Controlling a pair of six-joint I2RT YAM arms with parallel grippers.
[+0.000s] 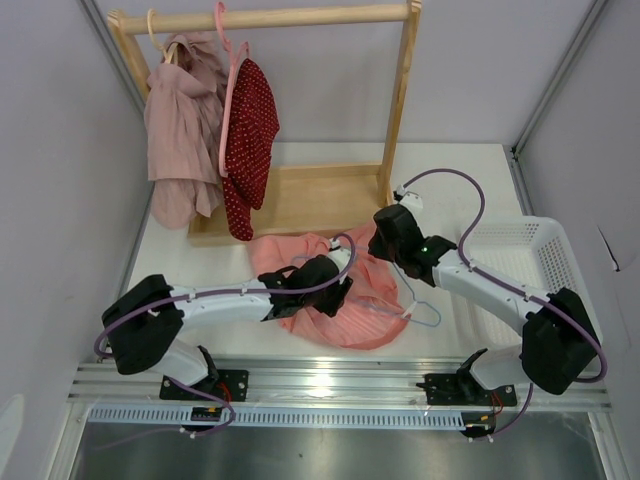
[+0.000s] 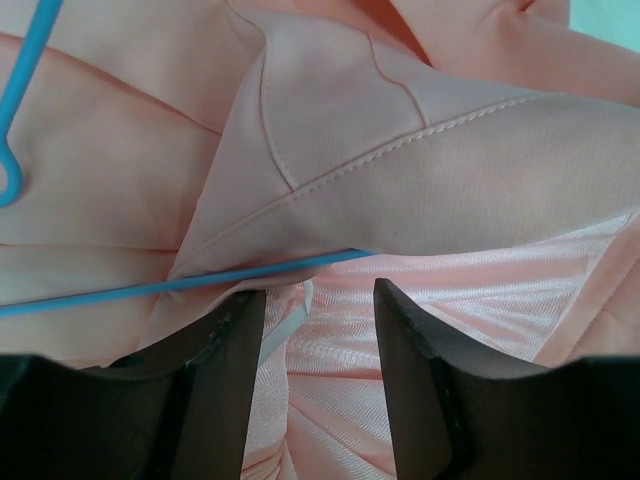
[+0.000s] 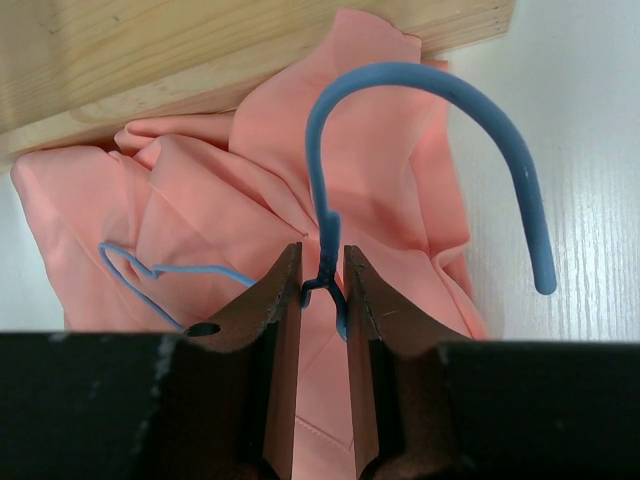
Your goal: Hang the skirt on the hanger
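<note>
- The skirt (image 1: pixel 280 255) is pictured crumpled on the table (image 1: pixel 450 170), just in front of the wooden rack's base (image 1: pixel 300 200), and is not yet hung.
- The hanger (image 3: pixel 420 71) is shown lying across the skirt, its neck pinched between the narrowly set jaws of the right gripper (image 3: pixel 322 285).
- The left gripper (image 2: pixel 318 300) is held low over a stitched fold with its jaws well apart; nothing is seen gripped between them.
- One stretch of blue wire is seen slipping under that fold, so threading is judged barely begun. The skirt's edge has yet to be drawn over both shoulders.
- The hook is pointed away from the arms, towards the rack base.
- The hanger's long axis is judged to run roughly left to right across the table. One end is exposed on the right and the other is visible on top of the fabric.
</note>
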